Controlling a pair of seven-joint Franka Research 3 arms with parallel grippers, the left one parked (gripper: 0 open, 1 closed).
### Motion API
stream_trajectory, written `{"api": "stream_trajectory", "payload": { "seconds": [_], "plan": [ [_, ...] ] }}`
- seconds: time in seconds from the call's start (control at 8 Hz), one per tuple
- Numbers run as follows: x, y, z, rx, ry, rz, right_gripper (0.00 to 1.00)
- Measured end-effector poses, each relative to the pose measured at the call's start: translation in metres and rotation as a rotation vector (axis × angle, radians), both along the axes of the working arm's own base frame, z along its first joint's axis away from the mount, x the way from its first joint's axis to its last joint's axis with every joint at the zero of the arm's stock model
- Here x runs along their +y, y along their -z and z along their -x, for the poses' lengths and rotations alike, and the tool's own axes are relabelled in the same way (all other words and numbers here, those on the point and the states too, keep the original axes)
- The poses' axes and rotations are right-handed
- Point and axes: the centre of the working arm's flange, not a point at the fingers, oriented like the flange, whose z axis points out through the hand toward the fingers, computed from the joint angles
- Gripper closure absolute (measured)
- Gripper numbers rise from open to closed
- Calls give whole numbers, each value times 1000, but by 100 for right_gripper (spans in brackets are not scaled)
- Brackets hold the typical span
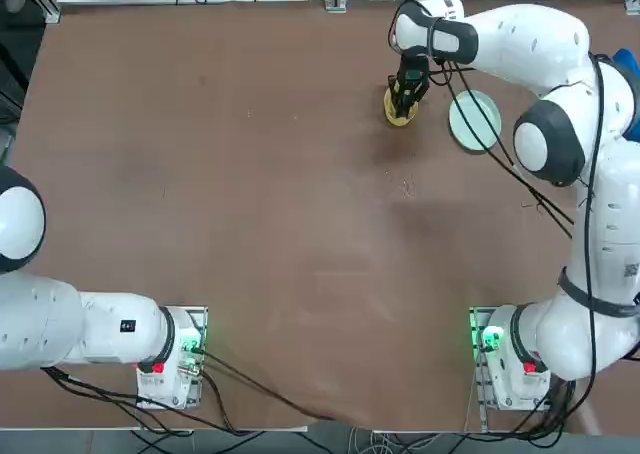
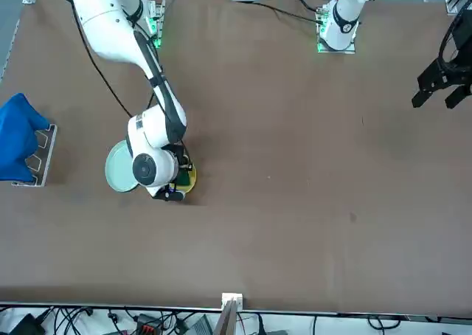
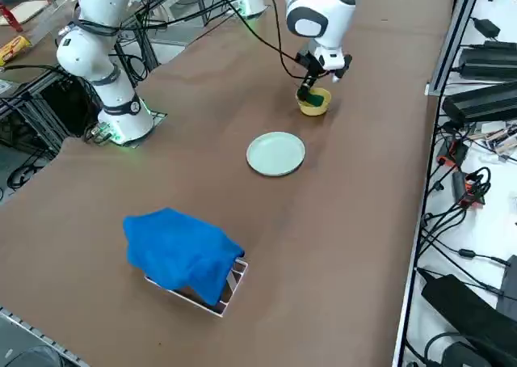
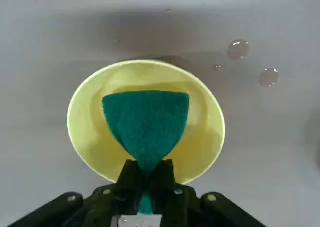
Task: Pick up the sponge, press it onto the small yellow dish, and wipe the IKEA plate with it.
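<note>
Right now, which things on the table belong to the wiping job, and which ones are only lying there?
Belong to the job:
- sponge, held in the right gripper inside the small yellow dish
- IKEA plate, bare, beside the dish

Only lying there:
- blue cloth draped over a metal holder
- water drops on the table
</note>
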Motion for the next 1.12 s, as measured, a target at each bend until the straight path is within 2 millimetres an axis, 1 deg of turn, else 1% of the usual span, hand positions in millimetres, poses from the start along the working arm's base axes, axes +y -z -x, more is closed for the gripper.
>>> {"api": "stream_trajectory", "payload": {
  "seconds": [1.12],
  "plan": [
    [0, 9, -5, -1, 4, -2, 88]
  ]
}}
